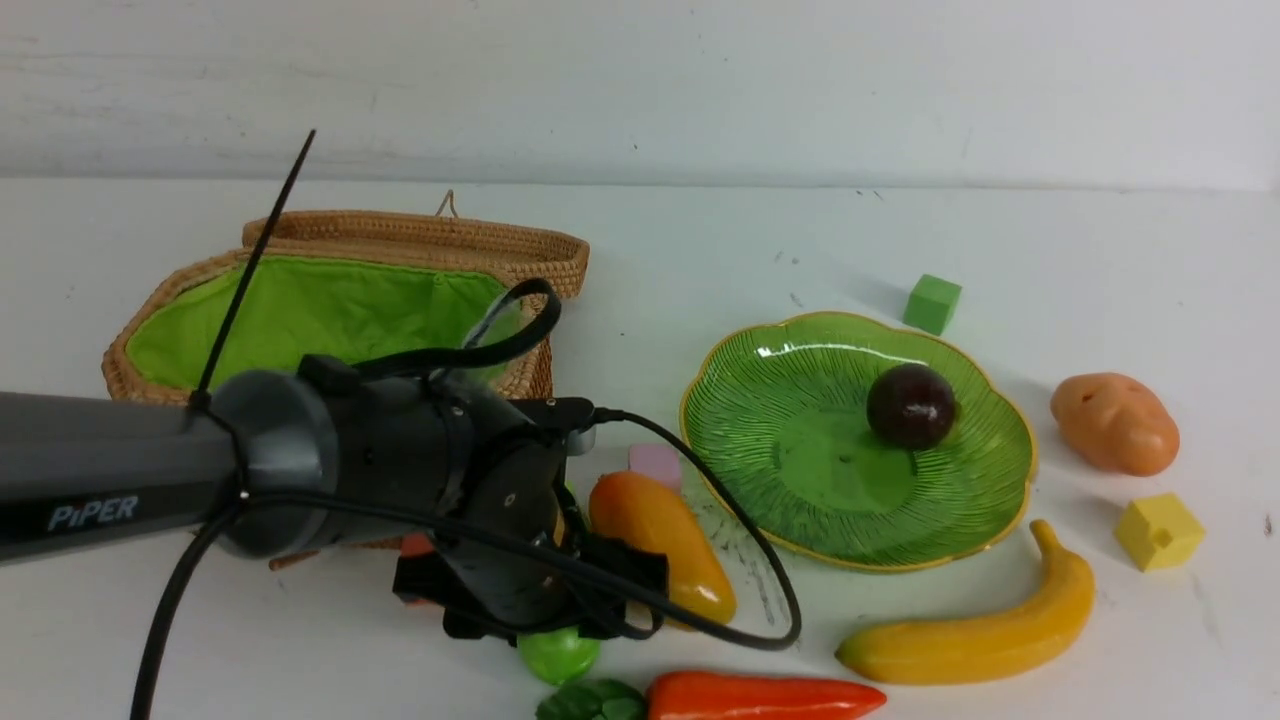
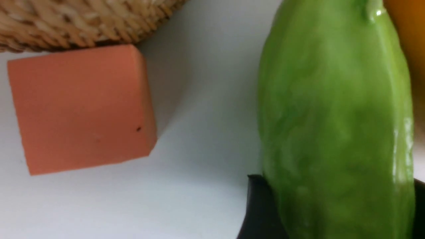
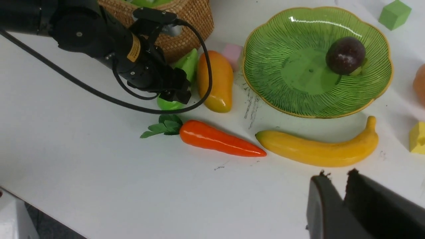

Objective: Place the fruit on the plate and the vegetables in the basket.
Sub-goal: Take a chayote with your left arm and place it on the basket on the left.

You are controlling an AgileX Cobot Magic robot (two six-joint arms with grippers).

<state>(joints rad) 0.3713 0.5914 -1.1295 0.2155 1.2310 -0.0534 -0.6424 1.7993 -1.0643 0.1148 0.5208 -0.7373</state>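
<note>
**A:** What sits at the left of the frame?

**B:** The basket (image 1: pixel 320 310), with its green lining bare. Just below it the left gripper (image 1: pixel 535 610) is low over the bench (image 1: pixel 300 650). Its jaws stand on either side of the green pod (image 1: pixel 558 655), close against it, but I cannot tell whether they pinch it. An orange cube (image 2: pixel 83 106) lies beside the pod, by the basket wall.

**A:** And toward the middle?

**B:** The mango (image 1: pixel 660 545) lies just right of the pod, and the carrot (image 1: pixel 765 697) is at the bottom edge. The plate (image 1: pixel 800 450) holds the mangosteen (image 1: pixel 910 405). The banana (image 1: pixel 975 630) lies on the bench below the plate, with the potato (image 1: pixel 1115 423) at far right.

**A:** The right gripper (image 3: pixel 338 176)?

**B:** It shows only in its own wrist camera, above the bench near the banana — jaws almost together, a slit between them, nothing in it.
</note>
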